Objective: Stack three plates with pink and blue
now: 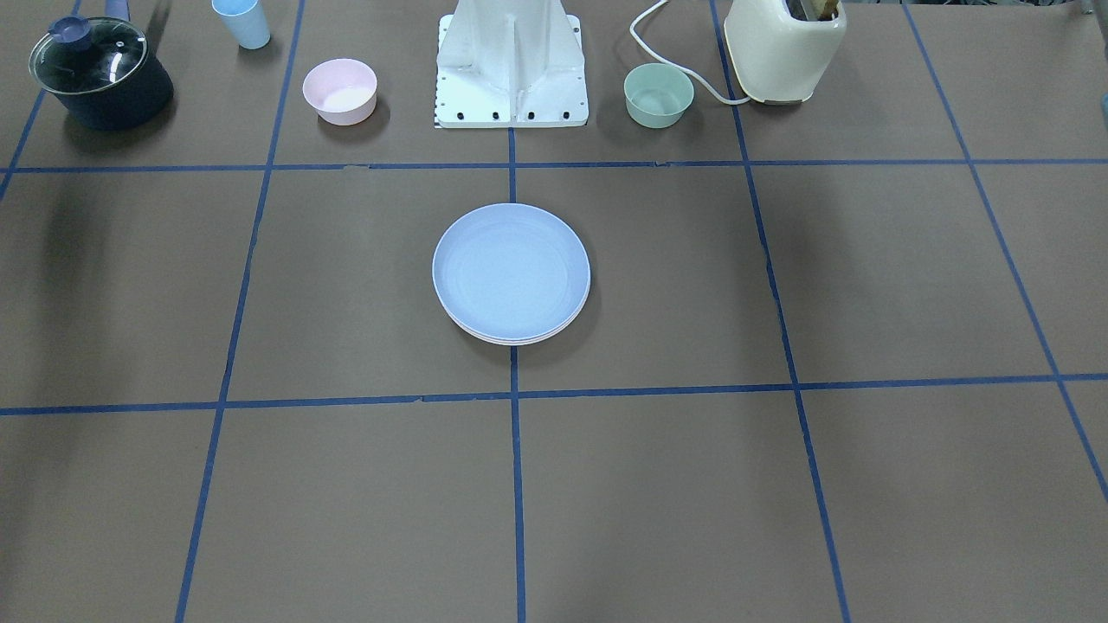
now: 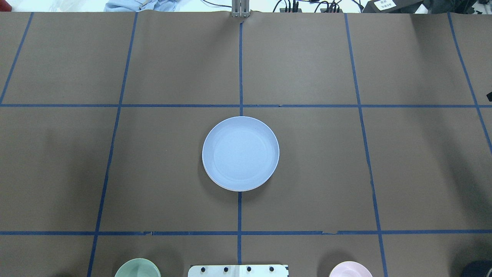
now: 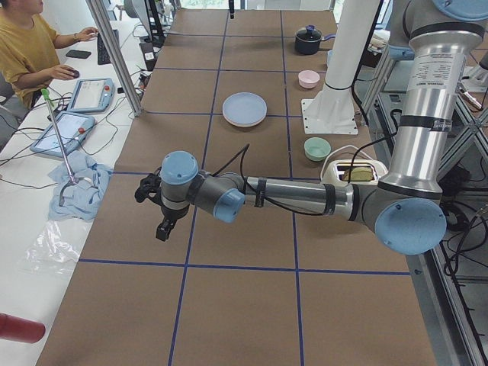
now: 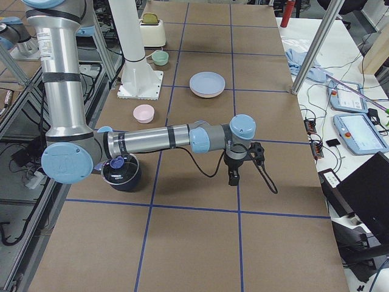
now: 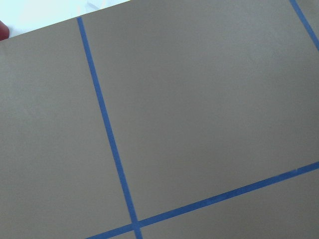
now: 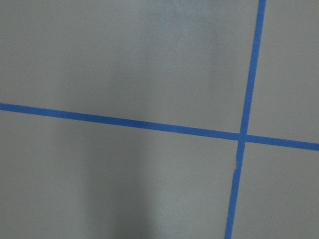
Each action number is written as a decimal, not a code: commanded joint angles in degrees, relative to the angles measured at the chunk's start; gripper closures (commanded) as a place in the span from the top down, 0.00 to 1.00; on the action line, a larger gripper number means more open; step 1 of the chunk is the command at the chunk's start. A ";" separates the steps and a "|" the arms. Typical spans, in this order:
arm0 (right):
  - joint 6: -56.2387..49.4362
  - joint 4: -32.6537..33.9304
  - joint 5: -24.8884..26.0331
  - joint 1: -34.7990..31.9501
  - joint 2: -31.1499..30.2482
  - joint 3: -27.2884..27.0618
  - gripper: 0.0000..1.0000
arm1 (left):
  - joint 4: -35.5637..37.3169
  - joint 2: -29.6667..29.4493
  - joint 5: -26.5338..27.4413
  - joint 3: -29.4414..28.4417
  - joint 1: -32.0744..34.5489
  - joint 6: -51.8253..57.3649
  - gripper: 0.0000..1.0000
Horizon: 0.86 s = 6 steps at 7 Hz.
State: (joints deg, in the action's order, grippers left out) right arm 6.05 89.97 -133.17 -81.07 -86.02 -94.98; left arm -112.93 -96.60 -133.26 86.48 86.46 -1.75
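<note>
The plates lie in one stack at the table's middle. The light blue plate (image 1: 511, 270) is on top and also shows in the overhead view (image 2: 240, 153) and in both side views (image 3: 245, 109) (image 4: 207, 82). A pale pink rim (image 1: 519, 342) peeks out beneath it. The cream plate is hidden. My left gripper (image 3: 162, 227) hangs above bare table far from the stack, seen only in the exterior left view. My right gripper (image 4: 233, 177) hangs likewise, seen in the exterior right view and at the top edge of the exterior left view. I cannot tell whether either is open or shut. Both wrist views show mostly table and blue tape.
Along the robot's side stand a lidded dark pot (image 1: 102, 73), a blue cup (image 1: 242, 22), a small pink bowl (image 1: 340, 91), the robot base (image 1: 511, 69), a mint-green bowl (image 1: 659, 95) and a cream toaster (image 1: 783, 48). An operator sits beyond the table's far edge (image 3: 30, 53).
</note>
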 commanded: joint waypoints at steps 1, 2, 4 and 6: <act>-1.39 1.78 -0.33 -3.38 -0.46 -0.38 1.00 | -1.75 2.81 -0.07 -1.14 0.82 -2.44 1.00; -1.47 2.31 0.27 -3.31 -0.03 0.66 1.00 | -1.86 4.21 -0.50 0.42 0.99 -2.56 1.00; -1.39 2.14 0.28 -3.31 -0.55 0.93 1.00 | -0.98 3.96 -1.38 1.23 0.82 -3.35 1.00; -1.04 1.97 0.46 -3.31 -1.51 0.84 1.00 | -1.42 4.31 -1.56 1.32 0.82 -3.26 1.00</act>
State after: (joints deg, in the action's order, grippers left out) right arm 4.78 92.07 -132.81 -84.37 -86.83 -94.14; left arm -114.19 -92.52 -134.73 87.58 87.28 -4.96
